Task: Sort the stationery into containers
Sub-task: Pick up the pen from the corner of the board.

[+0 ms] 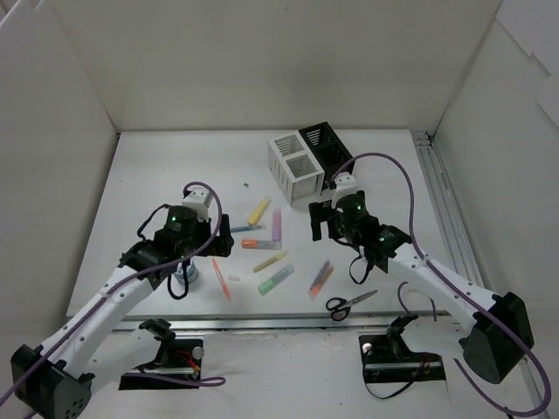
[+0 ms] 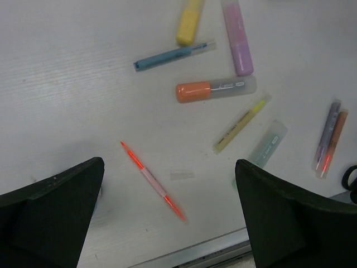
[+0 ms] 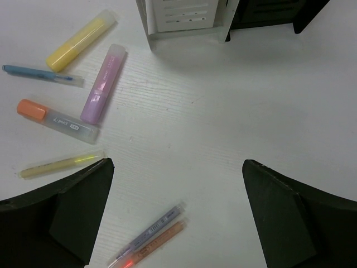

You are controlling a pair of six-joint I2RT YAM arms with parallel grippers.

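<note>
1. Tabletop [image 1: 148, 175]: white, carries all items.
2. Left gripper [image 2: 168, 163]: well left of and nearer than the white holder [image 1: 293, 166]. Jaws spread wide, above the red pencil [image 2: 152, 180], not touching it.
3. Right gripper [image 3: 178, 162]: just near-right of white holder. Jaws wide open over bare tabletop.
4. White holder: upright, 2 compartments. Black holder [image 1: 325, 144] is joined at its far-right side.
5. Scissors [image 1: 351, 303]: black handles, flat, well nearer than white holder and to its right, by tabletop's near edge.
6. Yellow marker [image 1: 259, 210] and purple marker [image 1: 276, 225]: just near-left of white holder, side by side, apart.
7. Orange marker [image 1: 258, 244]: nearer than those two. Thin blue pen [image 1: 244, 229] lies btwn it and the yellow one.
8. Green marker [image 1: 276, 279] and thin yellow pen [image 1: 270, 261]: nearer again, roughly parallel.
9. Two thin pens [image 1: 320, 278], one purple, one orange: touching, straight nearer from white holder.
10. Red pencil: flat, far near-left of white holder.
11. Jar [image 1: 186, 276]: small, round, left of pencil, partly hidden under left arm.
</note>
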